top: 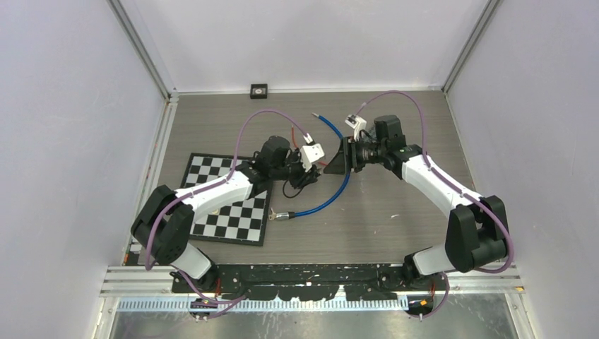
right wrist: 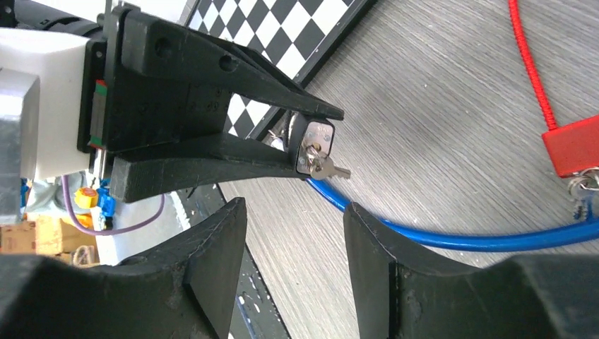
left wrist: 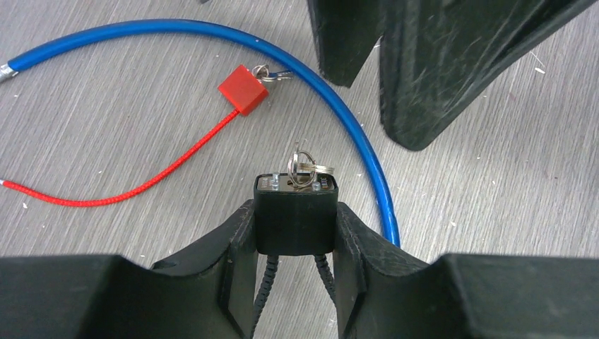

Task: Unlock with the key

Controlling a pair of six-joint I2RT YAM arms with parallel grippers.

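A black padlock [left wrist: 295,229] is clamped between the fingers of my left gripper [left wrist: 295,210], with its black cable loop trailing back between them. The silver key [left wrist: 305,168] sticks out of the lock's face on a small ring. In the right wrist view the same padlock [right wrist: 316,138] and key [right wrist: 326,167] point toward my right gripper [right wrist: 294,208], which stands open a short way off with nothing between its fingers. From above, the left gripper [top: 316,157] and right gripper [top: 339,161] face each other at mid-table.
A blue cable [top: 337,191] curves across the table under both grippers. A red block lock [left wrist: 242,89] with its own keys and a red cord lies to the left of it. A checkerboard [top: 233,212] lies under the left arm.
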